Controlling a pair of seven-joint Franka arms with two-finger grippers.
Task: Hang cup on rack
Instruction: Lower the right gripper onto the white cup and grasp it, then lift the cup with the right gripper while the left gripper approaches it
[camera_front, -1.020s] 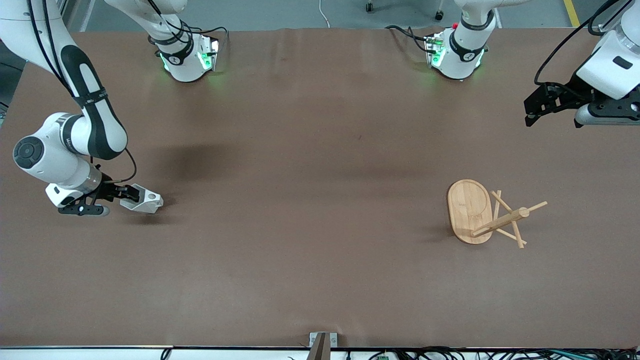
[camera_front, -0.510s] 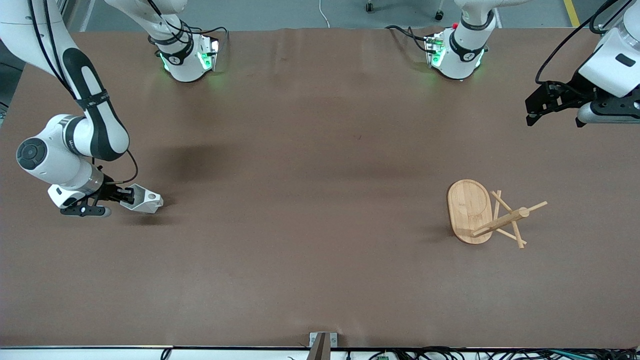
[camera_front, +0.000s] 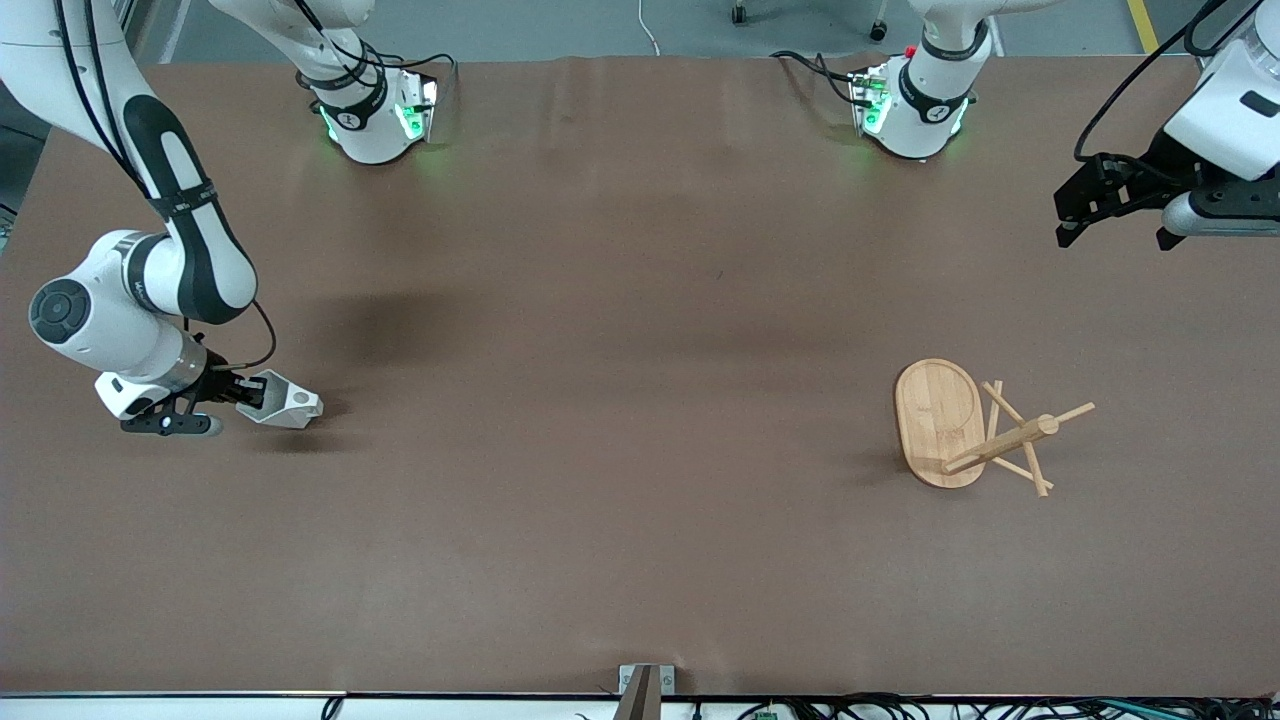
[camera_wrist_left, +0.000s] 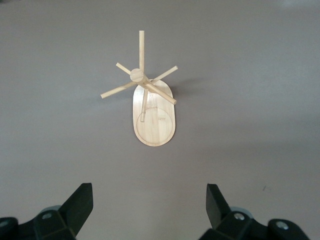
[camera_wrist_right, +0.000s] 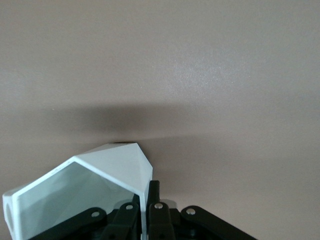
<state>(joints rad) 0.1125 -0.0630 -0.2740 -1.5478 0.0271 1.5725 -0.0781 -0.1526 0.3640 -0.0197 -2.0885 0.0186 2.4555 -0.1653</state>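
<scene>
So the job is only partly under way: the cup (camera_front: 283, 402) is in the right gripper (camera_front: 250, 390), but it is nowhere near the rack (camera_front: 965, 428) yet. The rack stands upright toward the left arm's end of the table, and the cup is well apart from it, down at the right arm's end. None of the rack's pegs carries anything, so the whole carry across the table and the actual hanging are left to do, as far as anyone can judge from this.

On the jaws: the right gripper's fingers (camera_wrist_right: 154, 200) are pinched together on the cup's thin wall at the rim, one finger inside and one outside, as the right wrist view shows. The cup looks upright, mouth facing up toward the gripper. Whether it is just lifted or touching the table (camera_front: 620, 330) is hard to say; its shadow sits right under it, so it's very low either way.

The left gripper (camera_front: 1085, 205) waits up in the air over the table edge at its own end, clear of the rack. Its fingers (camera_wrist_left: 80, 202) are spread wide apart and hold nothing, with the rack visible between them below.
</scene>
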